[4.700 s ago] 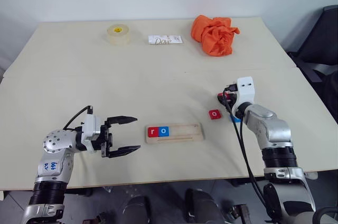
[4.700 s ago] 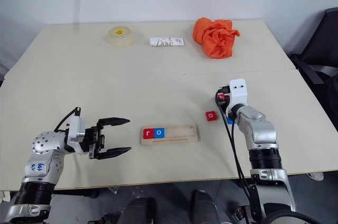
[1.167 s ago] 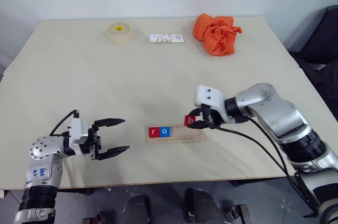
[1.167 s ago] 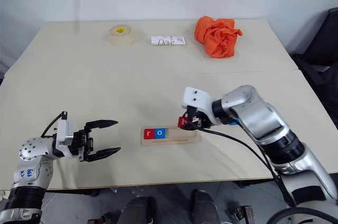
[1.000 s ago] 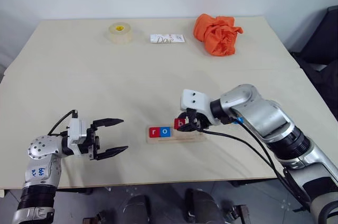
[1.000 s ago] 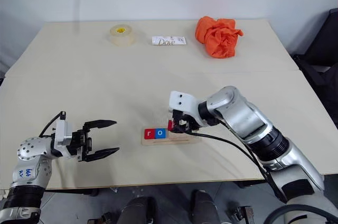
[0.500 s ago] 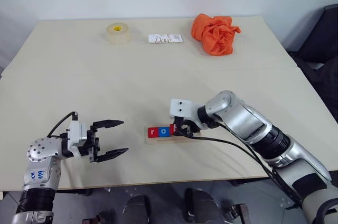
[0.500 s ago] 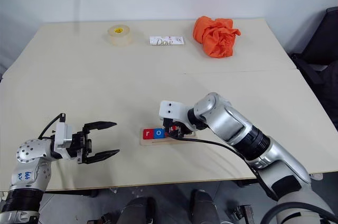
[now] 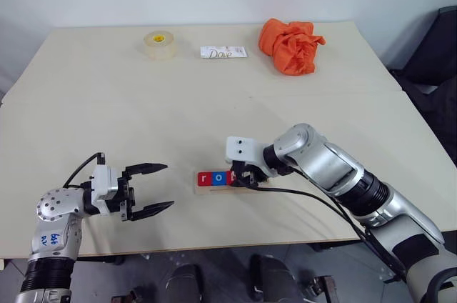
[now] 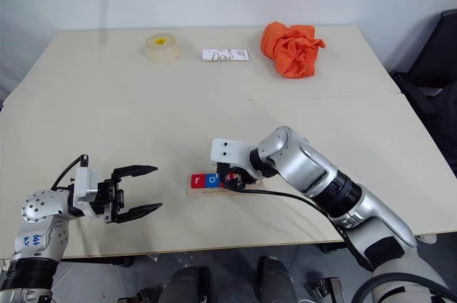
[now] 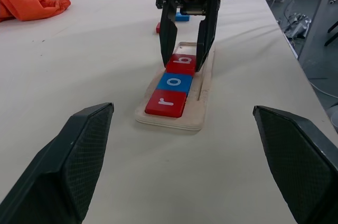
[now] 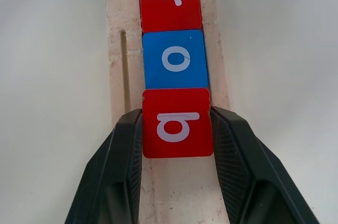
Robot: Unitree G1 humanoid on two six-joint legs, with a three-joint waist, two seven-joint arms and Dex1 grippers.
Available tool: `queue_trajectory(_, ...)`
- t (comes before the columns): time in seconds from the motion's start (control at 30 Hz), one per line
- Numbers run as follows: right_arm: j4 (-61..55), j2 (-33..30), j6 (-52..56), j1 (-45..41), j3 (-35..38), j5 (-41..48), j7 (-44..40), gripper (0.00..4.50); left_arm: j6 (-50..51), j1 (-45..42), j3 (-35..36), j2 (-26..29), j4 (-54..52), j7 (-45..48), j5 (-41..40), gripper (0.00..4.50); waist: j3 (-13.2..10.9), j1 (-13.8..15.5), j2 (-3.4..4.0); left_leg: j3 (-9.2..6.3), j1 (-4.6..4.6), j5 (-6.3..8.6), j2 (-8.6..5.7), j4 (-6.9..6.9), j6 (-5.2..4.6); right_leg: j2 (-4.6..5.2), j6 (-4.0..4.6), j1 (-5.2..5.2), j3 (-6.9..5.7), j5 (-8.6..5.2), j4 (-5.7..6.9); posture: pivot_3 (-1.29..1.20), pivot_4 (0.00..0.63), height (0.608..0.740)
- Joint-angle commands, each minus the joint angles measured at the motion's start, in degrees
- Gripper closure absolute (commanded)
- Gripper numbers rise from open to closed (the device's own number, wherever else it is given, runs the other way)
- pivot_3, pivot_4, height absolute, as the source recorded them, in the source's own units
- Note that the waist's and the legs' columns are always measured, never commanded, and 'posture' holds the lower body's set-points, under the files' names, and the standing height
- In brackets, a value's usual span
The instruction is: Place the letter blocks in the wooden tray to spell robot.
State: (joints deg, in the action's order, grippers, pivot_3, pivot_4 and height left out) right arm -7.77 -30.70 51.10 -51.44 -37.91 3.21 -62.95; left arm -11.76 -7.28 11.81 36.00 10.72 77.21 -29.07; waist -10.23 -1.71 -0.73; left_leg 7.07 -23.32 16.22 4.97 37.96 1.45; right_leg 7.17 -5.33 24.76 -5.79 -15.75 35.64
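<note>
- Left eye view: the right pincer [image 9: 241, 177] is down on the wooden tray [image 9: 214, 189], near the front middle of the pale surface [image 9: 214, 110]. It arrived from the right side of the surface, where it stood over the loose tiles a few seconds back. The red "r" block [image 9: 205, 178] and blue "o" block [image 9: 218, 178] lie at the tray's left end, as before.
- Left eye view, far edge: tape roll [image 9: 158, 44], white packet [image 9: 223, 52] and orange cloth [image 9: 291, 46], all unmoved.
- Right eye view: the left pincer [image 10: 136, 191] hovers left of the tray, well apart from it, fingers spread wide and empty, a little further left than earlier.
- Left wrist view: the red "b" block [image 11: 182, 64] sits flat in the tray, touching the "o"; a moment ago it was already beside the "o". The right pincer's two fingers [image 11: 168, 34] straddle it. Beyond the tray lie a loose red block [image 11: 158, 27] and a loose blue block [image 11: 181, 16].
- Right wrist view: the "b" block is clasped at both side edges by narrowly set fingers; r, o, b form one touching row in the tray.
</note>
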Motion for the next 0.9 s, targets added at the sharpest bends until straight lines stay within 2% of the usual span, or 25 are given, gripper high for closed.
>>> queue_trajectory(0.03,-1.41,0.35,-1.03,-0.71,0.03,-0.70,0.19,2.69,-0.48,0.00,0.92,0.13,-1.63,-0.27,-0.97,0.00,0.00,-0.02,0.00,0.00,0.00,0.00,0.00,0.00,0.00,0.00,0.00,0.00,0.00,0.00,0.00,0.00,0.150,0.740)
queue_trajectory(0.27,-3.14,-0.15,0.10,-1.30,1.64,-0.30,-0.23,0.18,-0.53,-0.77,0.63,-0.12,-1.03,-0.43,-0.83,0.00,0.00,0.01,0.00,0.00,0.00,0.00,0.00,0.00,0.00,0.00,0.00,0.00,0.00,0.00,0.00,0.00,0.150,0.740)
queue_trajectory(0.3,-3.50,-0.24,0.35,-1.36,1.88,-0.14,-0.35,0.03,-0.51,-0.88,0.60,-0.15,-0.96,-0.42,-0.84,0.00,0.00,0.02,0.00,0.00,0.00,0.00,0.00,0.00,0.00,0.00,0.00,0.00,0.00,0.00,0.00,0.00,0.150,0.740)
queue_trajectory(0.53,-10.62,-3.18,1.90,2.11,9.42,6.68,-2.54,0.03,-0.39,-2.19,0.17,-0.53,-0.01,-0.14,-0.73,0.00,0.00,0.09,0.00,-0.01,0.00,0.01,0.00,0.00,0.00,0.00,0.00,-0.01,0.00,0.00,-0.02,0.00,0.150,0.740)
queue_trajectory(0.7,-13.13,-5.69,-3.46,13.63,24.35,15.06,-2.34,0.03,-0.49,-3.18,-0.04,-0.88,1.07,0.52,-0.90,0.00,0.02,0.42,-0.05,-0.05,0.00,0.06,-0.01,0.00,0.00,0.01,0.00,-0.13,-0.07,0.00,-0.14,0.00,0.150,0.740)
queue_trajectory(0.83,-11.92,-8.69,-13.78,26.96,36.52,16.96,-1.21,0.03,-1.52,-4.36,0.19,-1.43,3.48,0.77,-0.54,0.00,0.02,0.73,-0.05,-0.05,0.01,0.07,-0.02,0.00,0.00,0.00,-0.01,-0.16,-0.07,0.01,-0.16,0.00,0.150,0.740)
queue_trajectory(0.9,-11.75,-9.45,-16.87,31.50,40.16,17.63,-0.73,0.03,-1.91,-4.81,0.24,-1.45,4.53,1.10,-0.46,0.00,0.02,0.94,-0.05,-0.04,0.03,0.07,-0.02,-0.02,0.00,-0.02,-0.02,-0.17,-0.07,0.01,-0.20,0.00,0.150,0.740)
